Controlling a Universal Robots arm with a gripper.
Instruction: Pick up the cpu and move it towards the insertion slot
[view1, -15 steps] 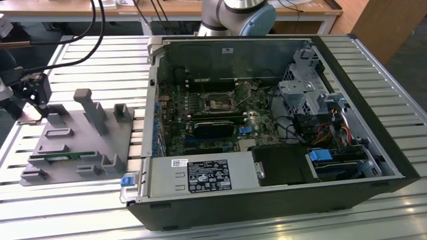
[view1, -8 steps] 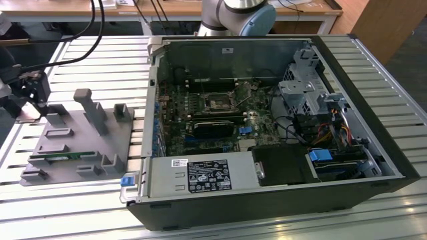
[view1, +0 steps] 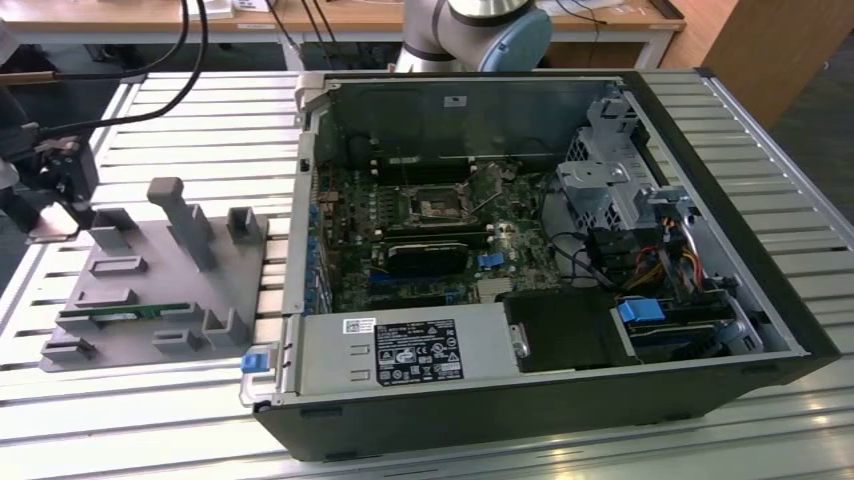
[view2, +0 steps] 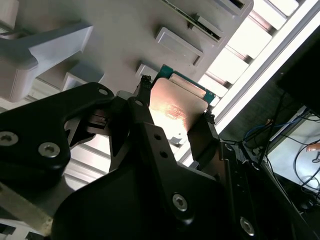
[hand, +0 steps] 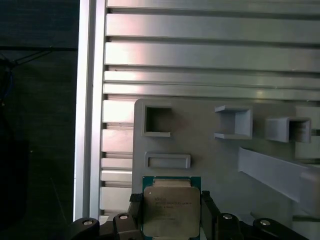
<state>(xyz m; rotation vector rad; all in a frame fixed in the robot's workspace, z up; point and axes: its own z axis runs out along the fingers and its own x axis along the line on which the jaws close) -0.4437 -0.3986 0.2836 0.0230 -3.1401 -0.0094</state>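
While held, cpu (view2: 177, 107) place: pinched in the gripper (view2: 175, 100) over the grey tray (hand: 215, 170), at the exterior view's left, well apart from the insertion slot (view1: 438, 207).
Gripper state: closed on two opposite edges of the cpu, spread about the chip's width.
Step in hand, by judgement: the carry toward the open computer case (view1: 534, 250); best kept level, grip steady, high enough to clear the upright posts (view1: 180, 220) and the case wall.
Cpu look: flat square, silvery lid under warm glare, faint print, green edge peeking round it.
Bench (view1: 200, 110): slatted metal.
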